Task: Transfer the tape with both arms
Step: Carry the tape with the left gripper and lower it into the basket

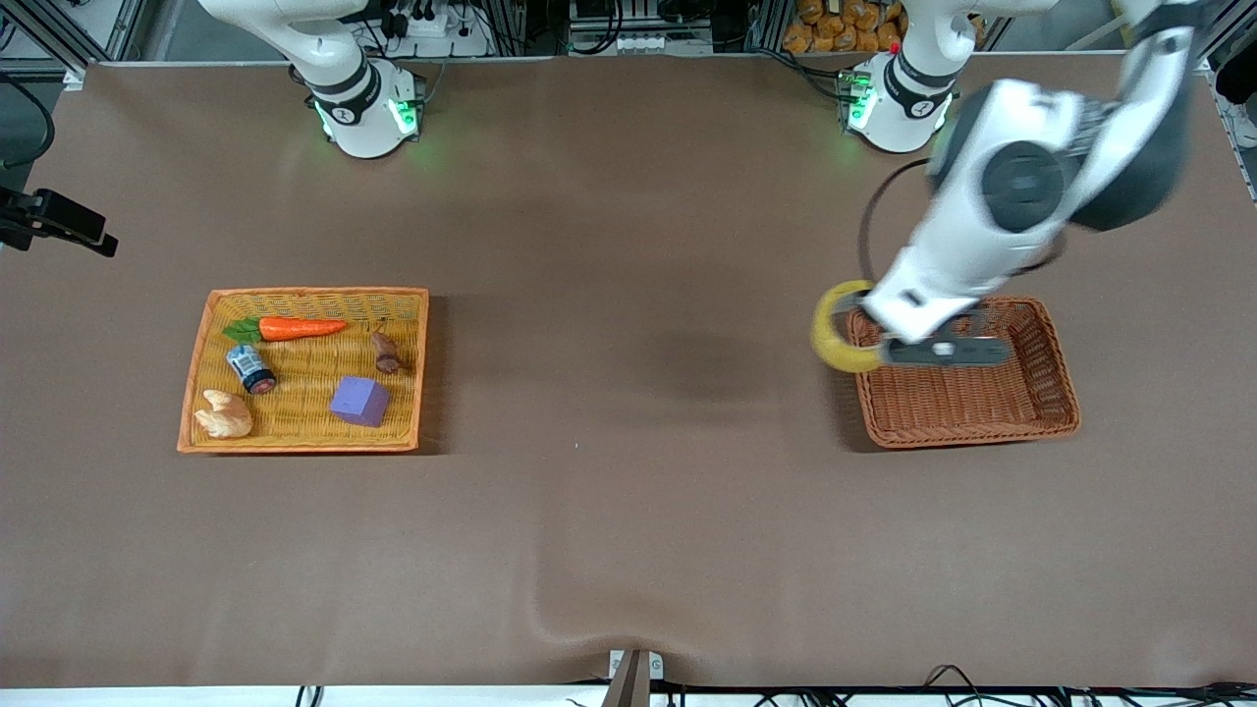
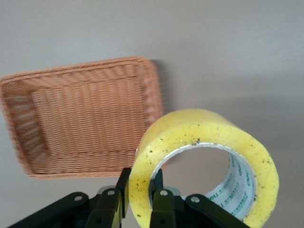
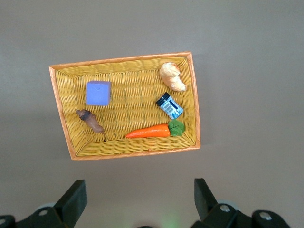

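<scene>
The tape [image 1: 837, 334], a yellowish ring with a pale inner core, hangs in the air over the rim of the brown wicker basket [image 1: 967, 403], on the side toward the right arm's end of the table. My left gripper [image 1: 872, 344] is shut on the roll's wall, one finger outside and one inside the ring. In the left wrist view the tape [image 2: 204, 137] fills the near part, the left gripper [image 2: 141, 190] pinches its edge, and the brown basket [image 2: 80, 118] below has nothing in it. My right gripper [image 3: 137, 195] hangs open and empty, high over the table beside the yellow tray [image 3: 62, 114].
The yellow-orange tray [image 1: 196, 393] toward the right arm's end holds a carrot [image 1: 300, 327], a small dark can [image 1: 250, 368], a purple cube [image 1: 359, 401], a brown piece [image 1: 385, 353] and a pale pastry shape [image 1: 225, 415]. My black right gripper juts over the table edge.
</scene>
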Motion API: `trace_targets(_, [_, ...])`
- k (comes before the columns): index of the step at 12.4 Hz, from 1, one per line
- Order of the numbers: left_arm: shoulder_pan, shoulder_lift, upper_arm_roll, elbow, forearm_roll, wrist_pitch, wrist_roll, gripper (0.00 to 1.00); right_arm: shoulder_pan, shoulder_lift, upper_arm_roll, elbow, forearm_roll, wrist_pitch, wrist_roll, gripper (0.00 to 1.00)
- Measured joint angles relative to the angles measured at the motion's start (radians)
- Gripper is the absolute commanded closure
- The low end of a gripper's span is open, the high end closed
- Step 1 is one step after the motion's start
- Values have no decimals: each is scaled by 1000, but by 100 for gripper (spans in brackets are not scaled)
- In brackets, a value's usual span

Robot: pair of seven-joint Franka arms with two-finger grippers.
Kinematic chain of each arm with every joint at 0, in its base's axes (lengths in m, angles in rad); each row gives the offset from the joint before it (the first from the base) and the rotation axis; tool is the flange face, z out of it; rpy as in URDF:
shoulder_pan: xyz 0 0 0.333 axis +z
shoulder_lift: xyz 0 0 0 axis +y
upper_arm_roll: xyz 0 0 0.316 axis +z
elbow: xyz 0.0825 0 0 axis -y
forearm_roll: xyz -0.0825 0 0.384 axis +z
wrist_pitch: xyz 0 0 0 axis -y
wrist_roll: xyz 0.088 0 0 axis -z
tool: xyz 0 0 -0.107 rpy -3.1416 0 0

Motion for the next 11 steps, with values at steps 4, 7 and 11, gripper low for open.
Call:
trace_targets(4, [342, 9, 7, -120, -63, 70, 382, 100, 0, 2, 4, 0, 1, 30, 0, 0])
trace_targets(7, [448, 85, 8, -215, -65, 237, 482, 100, 0, 4, 5, -2, 7, 29, 0, 0])
trace_targets(11, [435, 206, -7, -247, -66, 395, 471, 100, 0, 13, 6, -5, 7, 29, 0, 0])
